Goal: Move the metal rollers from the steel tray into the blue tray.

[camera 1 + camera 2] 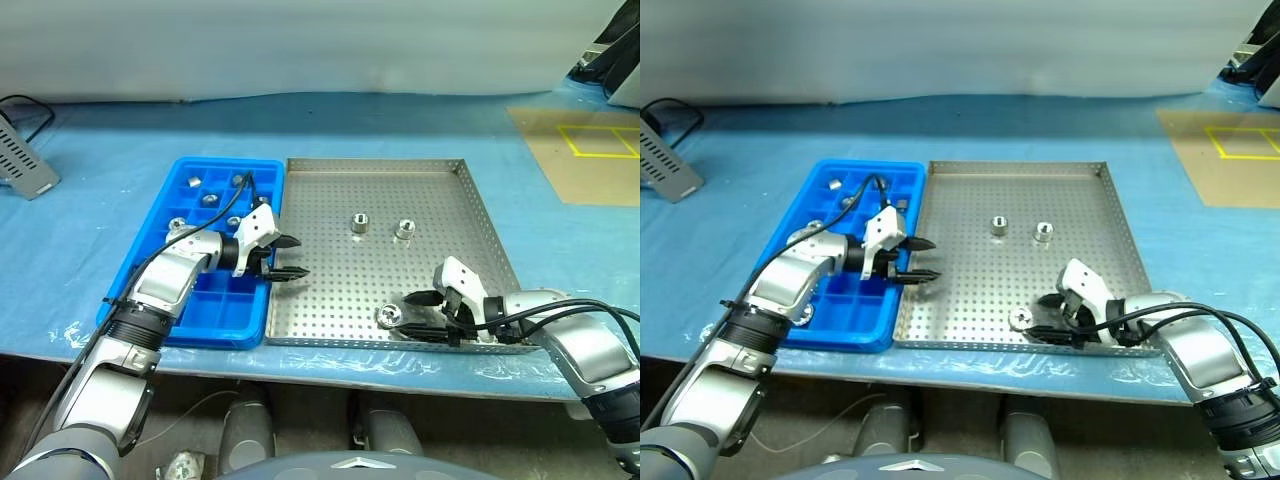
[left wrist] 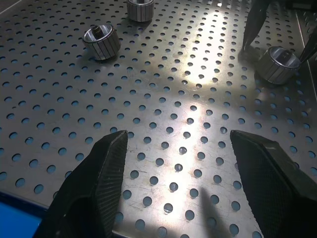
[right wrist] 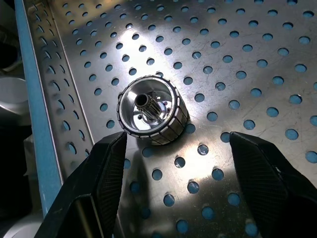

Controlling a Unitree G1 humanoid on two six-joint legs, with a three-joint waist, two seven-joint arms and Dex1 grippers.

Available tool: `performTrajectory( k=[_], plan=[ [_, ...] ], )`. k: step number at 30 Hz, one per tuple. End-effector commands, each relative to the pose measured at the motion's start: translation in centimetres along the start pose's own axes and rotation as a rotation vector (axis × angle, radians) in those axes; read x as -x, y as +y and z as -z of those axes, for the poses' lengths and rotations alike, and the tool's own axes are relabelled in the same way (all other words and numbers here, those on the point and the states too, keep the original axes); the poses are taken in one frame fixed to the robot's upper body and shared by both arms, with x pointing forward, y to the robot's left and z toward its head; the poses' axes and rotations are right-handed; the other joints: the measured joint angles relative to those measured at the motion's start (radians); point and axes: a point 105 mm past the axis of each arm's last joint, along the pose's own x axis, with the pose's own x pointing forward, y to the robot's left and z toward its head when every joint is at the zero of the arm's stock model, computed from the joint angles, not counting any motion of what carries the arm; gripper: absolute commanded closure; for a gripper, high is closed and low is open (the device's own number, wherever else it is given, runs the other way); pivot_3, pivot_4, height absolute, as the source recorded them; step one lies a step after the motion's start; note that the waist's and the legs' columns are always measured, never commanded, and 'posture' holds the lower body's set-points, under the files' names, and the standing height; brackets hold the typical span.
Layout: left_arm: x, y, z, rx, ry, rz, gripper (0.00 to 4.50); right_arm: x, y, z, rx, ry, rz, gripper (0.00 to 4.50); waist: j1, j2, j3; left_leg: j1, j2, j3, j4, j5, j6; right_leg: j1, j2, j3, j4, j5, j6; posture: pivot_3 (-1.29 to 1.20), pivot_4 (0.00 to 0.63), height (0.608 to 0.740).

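Three metal rollers [image 1: 358,222] [image 1: 404,229] [image 1: 388,315] are left in the steel tray [image 1: 470,215]; several are seen in the blue tray [image 1: 214,320].
Right gripper [image 1: 426,316] is spread wide, with the near-edge roller just ahead of its fingertips, not pinched. Left gripper [image 1: 289,257] is held spread and empty over the steel tray's left edge.

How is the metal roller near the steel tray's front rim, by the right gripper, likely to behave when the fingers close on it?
The roller looks solid, polished metal, so probably rigid and heavy for its size. It stands upright, bore facing up, so it may tip or skid across the steel tray if nudged off-centre. Its ribbed side might aid grip. The right gripper stands open beside it.
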Motion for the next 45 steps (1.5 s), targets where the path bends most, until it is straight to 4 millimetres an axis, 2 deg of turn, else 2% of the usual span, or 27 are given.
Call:
performTrajectory(
  k=[1,13,16,21,23,25,29,33,35,39,41,45],
  plan=[
    [0.3,0.1,0.6,0.017,0.023,-0.012,1.01,-1.1,0.7,0.0,0.005,-0.004,-0.042,1.05,-0.001,0.000,0.000,0.001,0.000,0.000,0.000,0.000,0.000,0.000,0.000,0.000,0.000,0.000,0.000,-0.18,0.150,0.740],
    [0.4,0.3,1.4,0.026,0.043,-0.024,1.01,-2.5,0.3,1.4,0.027,0.006,-0.081,1.05,-0.004,-0.003,-0.002,0.003,0.000,0.000,0.000,0.000,-0.001,0.002,0.001,0.000,0.000,-0.001,0.001,-0.17,0.150,0.740],
    [0.4,0.4,1.4,0.028,0.040,-0.026,1.01,-2.7,0.1,1.0,0.024,0.000,-0.077,1.05,-0.005,-0.006,-0.004,0.005,0.000,0.000,0.000,0.000,-0.001,0.003,0.001,0.000,0.000,-0.001,0.002,-0.17,0.150,0.740],
    [0.4,0.5,1.4,0.027,0.041,-0.030,1.01,-3.8,0.5,0.3,0.045,-0.006,-0.072,2.59,-0.005,-0.007,-0.005,0.006,0.000,0.000,-0.001,0.000,-0.001,0.004,0.001,0.000,0.000,-0.001,0.002,-0.17,0.150,0.740],
    [0.4,0.5,1.4,0.026,0.042,-0.029,1.01,-4.0,0.6,0.4,0.042,-0.005,-0.081,2.59,-0.005,-0.006,-0.005,0.006,0.000,0.000,-0.002,0.001,-0.001,0.004,0.001,0.000,0.000,-0.001,0.002,-0.17,0.150,0.740],
    [0.5,0.5,1.4,0.025,0.044,-0.031,1.01,-4.0,0.4,0.6,0.041,-0.003,-0.074,2.84,-0.005,-0.007,-0.006,0.006,0.000,0.000,-0.002,0.001,-0.001,0.004,0.001,0.000,0.000,-0.001,0.002,-0.17,0.150,0.740],
    [0.7,0.7,1.5,0.027,0.045,-0.035,1.01,-3.9,-0.2,1.1,0.037,0.000,-0.056,2.84,-0.006,-0.008,-0.007,0.007,0.000,0.000,-0.002,0.001,-0.001,0.004,0.001,0.000,0.000,-0.001,0.002,-0.17,0.150,0.740],
    [1.5,1.1,1.0,0.030,0.021,-0.077,1.01,-3.3,-0.8,-0.3,0.027,-0.076,-0.031,2.84,-0.008,-0.009,-0.007,0.007,0.000,0.000,-0.002,0.001,-0.001,0.004,0.001,0.000,0.000,-0.001,0.002,-0.16,0.150,0.740],
    [2.6,1.4,0.3,0.008,0.002,-0.129,1.01,-3.0,-1.1,-1.8,0.026,-0.132,-0.029,2.84,-0.015,-0.009,-0.007,0.006,0.000,0.000,-0.002,0.001,-0.001,0.002,0.001,0.000,0.000,-0.001,0.002,-0.16,0.150,0.740],
    [5.6,1.5,-2.6,-0.009,-0.087,-0.219,1.01,-3.2,-1.1,-4.2,0.094,-0.172,-0.075,2.84,-0.026,-0.009,-0.006,-0.002,0.000,-0.001,-0.003,0.001,-0.002,-0.007,0.001,0.000,0.001,0.000,0.001,-0.12,0.150,0.740],
    [7.1,1.3,-2.8,-0.019,-0.082,-0.256,1.01,-3.5,-1.1,-5.6,0.138,-0.178,-0.105,2.84,-0.024,-0.009,-0.006,-0.007,0.000,0.000,-0.003,0.001,-0.002,-0.012,0.002,-0.001,0.001,0.003,-0.006,-0.09,0.150,0.740],
    [9.6,0.5,-2.6,-0.016,-0.067,-0.293,1.01,-4.3,-1.3,-9.0,0.225,-0.211,-0.157,2.84,-0.018,-0.008,-0.006,-0.017,0.000,0.000,-0.003,0.001,-0.001,-0.020,0.002,-0.003,0.001,0.003,-0.009,-0.01,0.150,0.740]
  ],
)
